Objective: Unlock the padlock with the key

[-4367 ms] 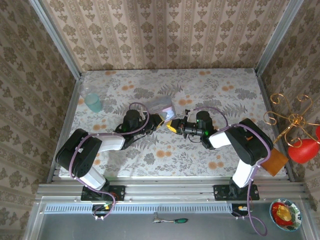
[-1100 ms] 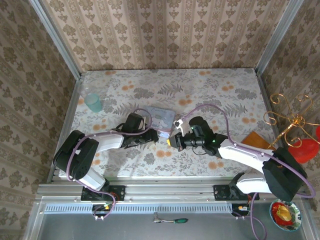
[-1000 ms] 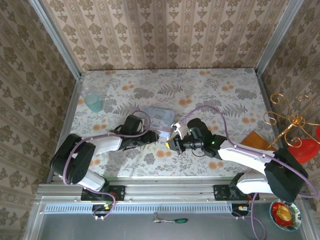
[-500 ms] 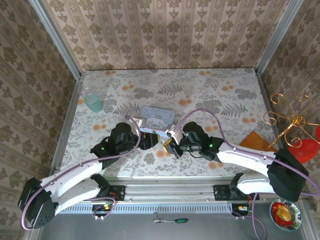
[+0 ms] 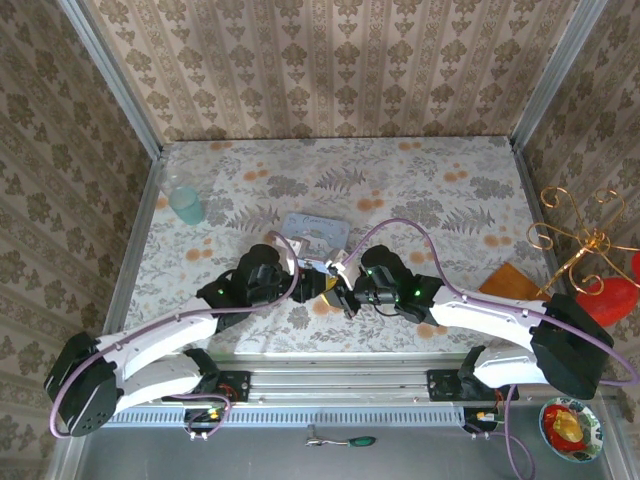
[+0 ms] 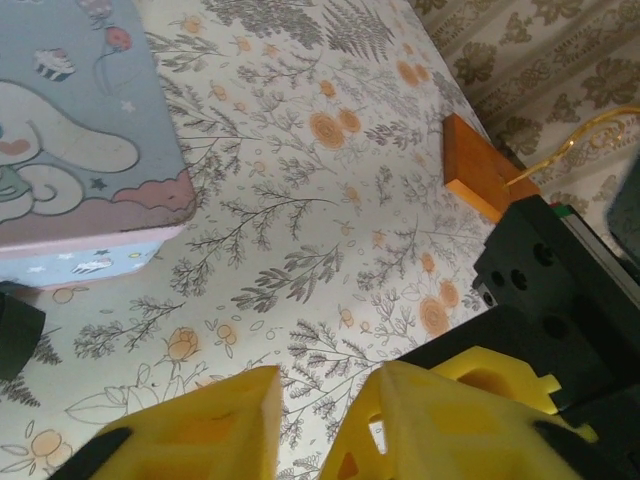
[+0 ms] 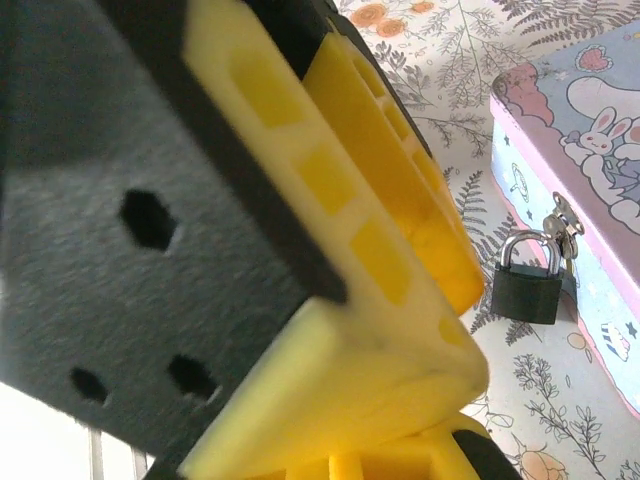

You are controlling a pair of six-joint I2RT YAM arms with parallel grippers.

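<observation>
Floral table (image 5: 450, 190), top view: left claw (image 5: 316, 284), right claw (image 5: 342, 294) nose to nose before pastel tin (image 5: 315, 228). Left wrist: claw narrowly parted, empty. Right wrist: claw pressed shut; padlock (image 7: 527, 290) flat beside tin edge, keys (image 7: 560, 222) just beside its top. Best bet: pin padlock first, pinch keys squarely.

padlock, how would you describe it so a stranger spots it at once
On the floral table, find the pastel-blue cartoon tin with pink edging. Beside its edge sits the small black padlock, the only thing with a silver shackle, with keys at its top.
</observation>
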